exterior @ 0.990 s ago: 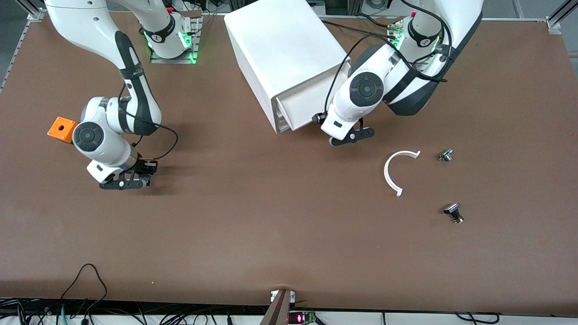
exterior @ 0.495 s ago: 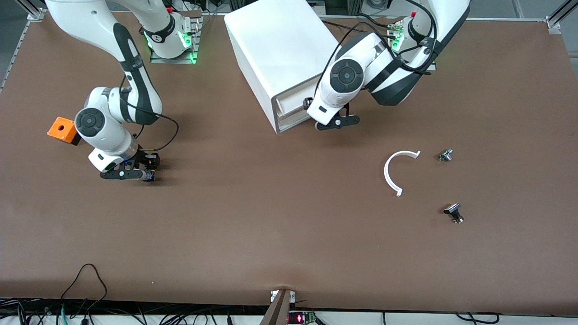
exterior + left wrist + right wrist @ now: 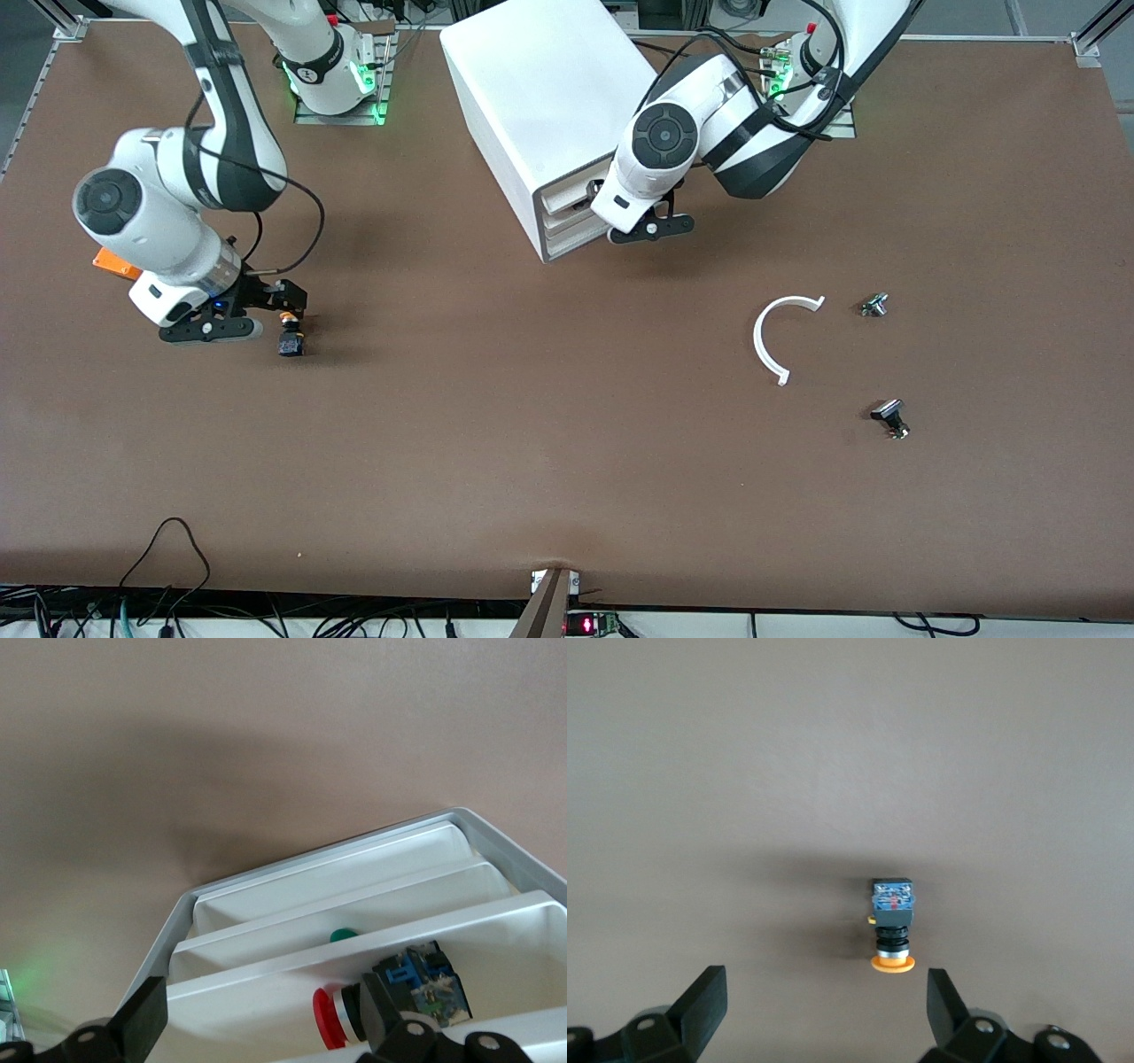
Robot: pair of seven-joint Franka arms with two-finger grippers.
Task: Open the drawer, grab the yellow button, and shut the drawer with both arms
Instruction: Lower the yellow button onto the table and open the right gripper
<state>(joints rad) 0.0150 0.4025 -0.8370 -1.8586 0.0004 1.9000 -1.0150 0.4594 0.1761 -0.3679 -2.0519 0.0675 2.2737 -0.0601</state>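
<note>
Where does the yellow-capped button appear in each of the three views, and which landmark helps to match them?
Front view: the button lies on the brown table, toward the right arm's end, just beside the right gripper.
Right wrist view: the button lies on the table, between the open jaws.
Left wrist view: not in it; the drawers show, with a red-capped and a green-capped button inside.
Shared landmark: the right gripper's black jaws.

A: Surface?
B: Brown matte worktop [image 3: 549,461], even diffuse light with soft shadows. Aluminium frame rails [image 3: 60,22] at the corners on the side away from the front camera.

A: Around the worktop?
B: Black cables [image 3: 168,554] trail over the edge nearest the front camera. Near them, at that edge's middle, a small device with a red display [image 3: 586,625]. Green indicator glow [image 3: 368,84] on a metal mounting plate [image 3: 341,115] near one frame rail.
</note>
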